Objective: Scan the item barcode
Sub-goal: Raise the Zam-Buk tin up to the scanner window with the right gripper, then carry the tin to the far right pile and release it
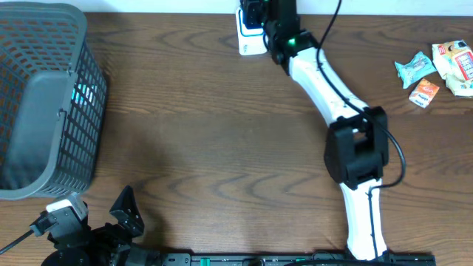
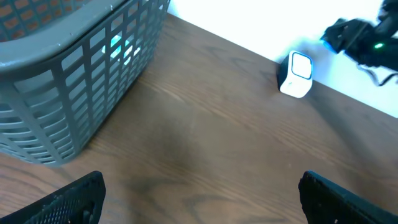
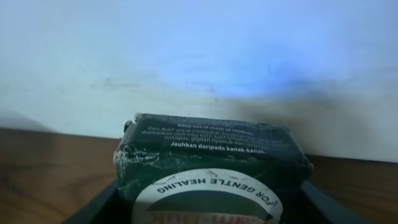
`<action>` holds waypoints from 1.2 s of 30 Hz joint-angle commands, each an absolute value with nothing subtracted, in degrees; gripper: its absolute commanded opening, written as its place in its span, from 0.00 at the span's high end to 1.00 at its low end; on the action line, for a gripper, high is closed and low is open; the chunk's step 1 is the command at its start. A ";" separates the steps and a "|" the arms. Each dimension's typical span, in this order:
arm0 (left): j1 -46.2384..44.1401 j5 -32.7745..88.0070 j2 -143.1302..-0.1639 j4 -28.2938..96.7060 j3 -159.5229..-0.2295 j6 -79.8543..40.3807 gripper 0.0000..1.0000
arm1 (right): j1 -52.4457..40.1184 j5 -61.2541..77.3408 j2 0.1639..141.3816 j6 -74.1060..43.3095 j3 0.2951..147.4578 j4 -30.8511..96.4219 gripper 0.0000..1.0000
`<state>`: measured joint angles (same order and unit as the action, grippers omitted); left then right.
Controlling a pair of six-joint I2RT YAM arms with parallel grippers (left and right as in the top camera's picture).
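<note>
Pinching a green box (image 3: 211,152), label (image 3: 208,190) cut off, right claw (image 3: 210,211) barely visible, left claw (image 2: 205,202) spread

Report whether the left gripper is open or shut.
Open: the left gripper has its fingers far apart at both lower corners, only bare table between.

Dark green box (image 3: 211,158), white scanner (image 2: 295,75), grey mesh basket (image 1: 83,137).

This looks like a mock shop checkout on a lab bench. A grey plastic shopping basket (image 1: 44,96) stands on the wood-grain table (image 1: 207,133). A small white barcode scanner (image 1: 250,38) sits by the plain white wall (image 3: 186,50), and snack packets (image 1: 440,70) lie clustered at one end.
</note>
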<state>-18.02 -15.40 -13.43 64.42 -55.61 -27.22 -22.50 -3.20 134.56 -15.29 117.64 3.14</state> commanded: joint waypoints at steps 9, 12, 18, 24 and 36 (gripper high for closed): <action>-17.80 -16.38 -13.34 64.40 -55.33 -27.77 0.02 | -23.40 -10.22 139.85 -16.69 118.45 -3.44 0.45; -17.80 -16.36 -13.34 64.40 -55.33 -27.77 0.02 | -23.40 -11.29 139.83 -16.71 118.65 -3.49 0.45; -17.80 -16.38 -13.34 64.40 -55.33 -27.77 0.02 | -22.00 -13.58 139.76 -16.71 120.90 -0.95 0.43; -17.80 -16.36 -13.34 64.40 -55.33 -27.77 0.02 | -18.74 -16.10 139.72 -18.09 130.43 13.45 0.43; -17.80 -16.36 -13.34 64.40 -55.33 -27.77 0.02 | 0.71 -16.71 139.83 -13.82 144.75 55.57 0.46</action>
